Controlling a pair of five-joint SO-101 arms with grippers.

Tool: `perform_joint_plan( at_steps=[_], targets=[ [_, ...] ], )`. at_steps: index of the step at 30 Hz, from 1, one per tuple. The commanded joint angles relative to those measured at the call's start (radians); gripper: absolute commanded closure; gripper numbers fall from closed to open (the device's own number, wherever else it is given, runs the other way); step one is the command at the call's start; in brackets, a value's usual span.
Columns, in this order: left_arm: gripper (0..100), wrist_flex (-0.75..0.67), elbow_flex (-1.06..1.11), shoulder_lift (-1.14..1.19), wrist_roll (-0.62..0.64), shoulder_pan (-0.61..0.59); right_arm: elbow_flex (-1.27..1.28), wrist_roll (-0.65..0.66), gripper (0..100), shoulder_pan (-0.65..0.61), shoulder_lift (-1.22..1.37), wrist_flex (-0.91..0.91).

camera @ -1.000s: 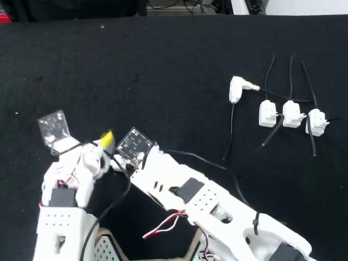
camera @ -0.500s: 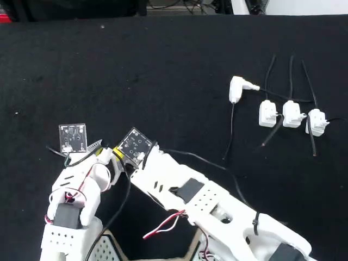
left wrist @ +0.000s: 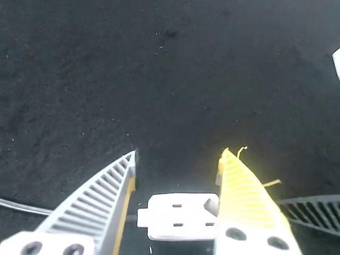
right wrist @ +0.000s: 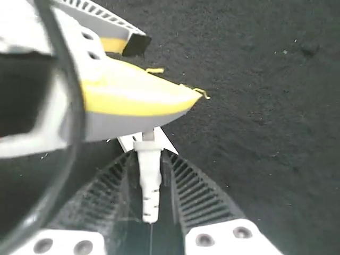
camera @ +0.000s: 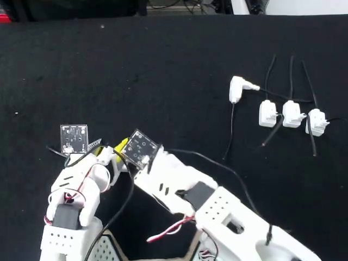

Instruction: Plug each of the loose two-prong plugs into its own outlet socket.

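White plug (right wrist: 150,186) pinched between right gripper (right wrist: 147,159) fingers, prongs toward outlet socket (left wrist: 178,218); left gripper (left wrist: 179,154) fingers spread astride it, probably to steady it.

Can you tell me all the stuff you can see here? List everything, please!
table: 1, black, under everything.
socket with a plug in it: 1, white with black cords, lying on the table's right part, beside the row.
row of sockets: 3, white with black cords, side by side near the table's right edge.
held plug: 1, white, clamped in the right gripper, prongs meeting the near socket.
near socket: 1, white, at the left gripper.
left gripper: 1, grey and yellow, low on the table's left part.
right gripper: 1, black, next to the left one.
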Motion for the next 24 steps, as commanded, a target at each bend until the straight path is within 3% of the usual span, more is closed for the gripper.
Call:
perform_joint_plan(
  at_steps=[1,20,24],
  targets=[
    [76,0.017,-0.004,0.006,-0.018,0.015,-0.008,0.014,98.8,-0.009,-0.154,0.052],
    [76,0.017,-0.012,0.003,-0.012,0.004,0.001,0.009,98.8,0.018,-0.283,0.135],
    [76,0.014,-0.079,0.0,-0.009,-0.084,0.005,0.008,98.8,0.044,-0.28,0.176]
  ],
)
